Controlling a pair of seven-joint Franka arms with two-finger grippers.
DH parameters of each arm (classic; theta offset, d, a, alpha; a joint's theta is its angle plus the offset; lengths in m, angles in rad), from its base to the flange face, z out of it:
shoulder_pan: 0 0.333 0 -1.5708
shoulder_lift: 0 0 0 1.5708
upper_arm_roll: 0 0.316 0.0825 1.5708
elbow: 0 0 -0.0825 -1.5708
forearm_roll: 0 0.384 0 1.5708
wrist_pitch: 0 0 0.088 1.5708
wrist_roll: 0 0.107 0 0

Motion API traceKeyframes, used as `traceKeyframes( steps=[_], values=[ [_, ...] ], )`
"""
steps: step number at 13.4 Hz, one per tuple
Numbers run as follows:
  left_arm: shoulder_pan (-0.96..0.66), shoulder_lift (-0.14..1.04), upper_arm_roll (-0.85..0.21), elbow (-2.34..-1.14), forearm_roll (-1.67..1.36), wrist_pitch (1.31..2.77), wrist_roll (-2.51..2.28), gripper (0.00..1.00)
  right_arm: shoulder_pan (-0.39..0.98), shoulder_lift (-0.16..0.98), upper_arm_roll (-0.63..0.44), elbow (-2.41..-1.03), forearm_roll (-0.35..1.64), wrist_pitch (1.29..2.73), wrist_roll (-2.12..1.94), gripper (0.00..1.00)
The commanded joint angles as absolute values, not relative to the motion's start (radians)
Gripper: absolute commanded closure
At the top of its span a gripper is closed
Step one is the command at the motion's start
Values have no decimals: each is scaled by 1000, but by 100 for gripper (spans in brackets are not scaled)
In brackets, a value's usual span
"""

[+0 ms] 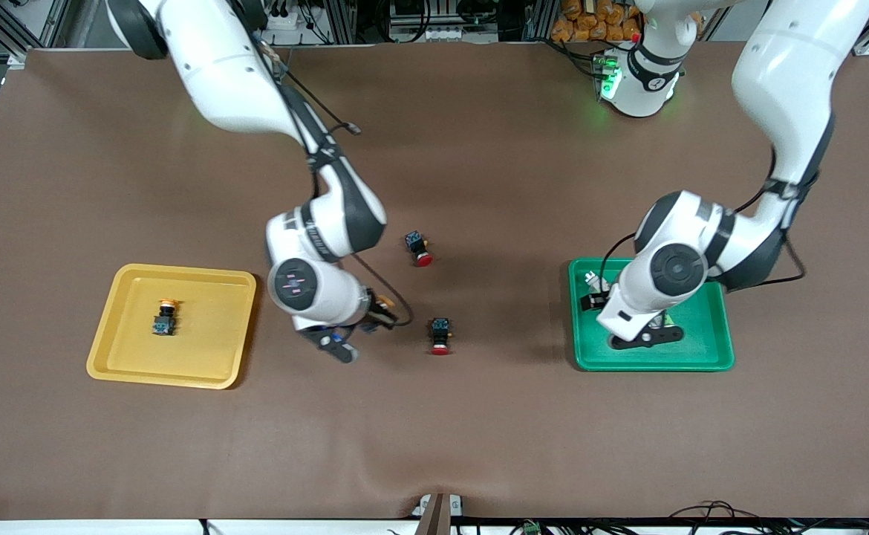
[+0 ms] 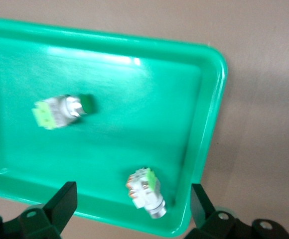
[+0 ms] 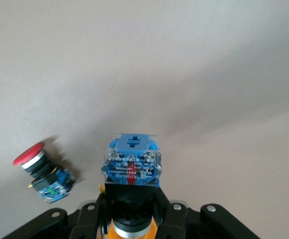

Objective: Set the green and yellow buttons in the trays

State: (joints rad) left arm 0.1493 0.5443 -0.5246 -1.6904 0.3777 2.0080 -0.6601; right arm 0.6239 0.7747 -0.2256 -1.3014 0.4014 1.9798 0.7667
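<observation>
Two whitish-grey push-button switches with light-green parts [image 2: 61,110] lie in the shallow green plastic tray [image 1: 709,364] near the desk's left-arm edge under the spread-fingered left gripper [image 2: 132,211], while the right gripper [image 1: 381,310], mid-desk, pinches a dark yellow-capped switch [image 3: 132,162], probably for the shallow yellow plastic tray [image 1: 215,282].

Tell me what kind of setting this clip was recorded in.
Most likely a robotics lab workbench: two Franka arms stand at a table under a brown mat, aluminium framing and loose cables ring its edges, and the yellow tray and green tray look like staged sorting props.
</observation>
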Motion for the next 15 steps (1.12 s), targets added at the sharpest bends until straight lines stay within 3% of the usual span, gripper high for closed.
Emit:
traceKeyframes(
  steps=[1,5,10,11,12,13,15],
  values=[
    [169,511,-534,-1579,387,1886,-586,0,621,746,-326,-1315,365,1883,550,100],
    [184,453,-537,-1493,374,1813,-496,0,574,746,-465,-1327,364,1780,173,100],
    [189,290,-535,-1483,235,1752,-494,0,416,747,-486,-1397,364,1743,-185,100],
    [189,263,-534,-1483,229,1744,-494,0,391,746,-486,-1408,364,1740,-222,86],
    [195,238,-532,-1483,229,1721,-492,0,381,749,-486,-1408,364,1743,-233,29],
    [218,217,-535,-1482,222,1700,-476,0,365,747,-486,-1404,364,1746,-235,0],
    [258,146,-531,-1483,145,1689,-390,0,365,714,-520,-1393,362,1736,-254,0]
  ],
)
